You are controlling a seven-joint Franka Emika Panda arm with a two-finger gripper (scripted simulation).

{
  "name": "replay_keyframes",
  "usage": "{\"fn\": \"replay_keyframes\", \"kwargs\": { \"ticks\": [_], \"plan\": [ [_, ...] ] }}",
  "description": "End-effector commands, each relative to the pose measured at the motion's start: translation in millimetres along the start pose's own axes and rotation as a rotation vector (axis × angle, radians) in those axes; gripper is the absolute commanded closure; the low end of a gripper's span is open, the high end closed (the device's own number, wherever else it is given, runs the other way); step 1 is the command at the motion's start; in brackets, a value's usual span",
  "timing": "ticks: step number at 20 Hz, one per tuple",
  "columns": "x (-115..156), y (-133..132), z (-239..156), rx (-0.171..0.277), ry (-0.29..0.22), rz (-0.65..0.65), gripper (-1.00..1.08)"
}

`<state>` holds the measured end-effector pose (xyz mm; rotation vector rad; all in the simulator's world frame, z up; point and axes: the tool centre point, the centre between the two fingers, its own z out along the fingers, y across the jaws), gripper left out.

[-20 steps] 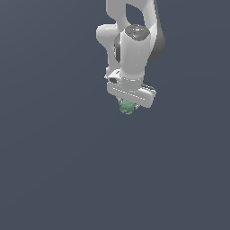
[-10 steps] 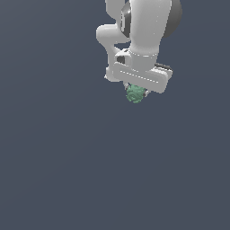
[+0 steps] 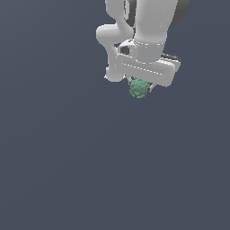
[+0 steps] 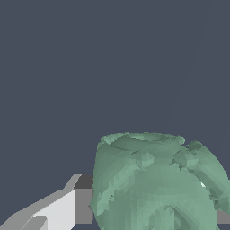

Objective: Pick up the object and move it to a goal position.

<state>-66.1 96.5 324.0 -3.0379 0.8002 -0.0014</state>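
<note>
Wrist view is giving me the clearest look at the object (image 4: 157, 184): a green, bumpy lump that is filling much of the frame, with a flattish rim showing on its upper side and faceted ridges running across its surface. One white finger (image 4: 63, 211) with a dark grey pad is pressing against the lump's side, and a sliver of a second grey pad is peeking out at the opposite edge of the lump, so I am reading the jaws as closed onto the object, gripping it from two sides with the lump taking up the whole gap between them. In the exterior view the object (image 3: 139, 88) is hanging directly under the white hand of the arm, with most of its round body sticking out below the broad white bar of the hand, and it is narrower than that bar. The gripper (image 3: 140, 86) is pointing roughly downward, tilted a little, and the arm's (image 3: 150, 27) thick white links are rising from it out of the upper edge of the exterior view, slightly toward the exterior view's right. Around everything I am seeing only an even dark blue-grey ground (image 3: 67, 170), and I cannot tell from either view how high above it the object is being carried, since no shadow or contact is showing beneath it.
</note>
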Motion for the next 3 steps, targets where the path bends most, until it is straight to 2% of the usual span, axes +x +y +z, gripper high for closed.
{"fn": "replay_keyframes", "kwargs": {
  "ticks": [1,3],
  "plan": [
    [0.4,-0.2,0.2,-0.001,-0.001,0.000,1.08],
    [0.7,0.0,1.2,-0.001,-0.001,0.000,1.08]
  ]
}}
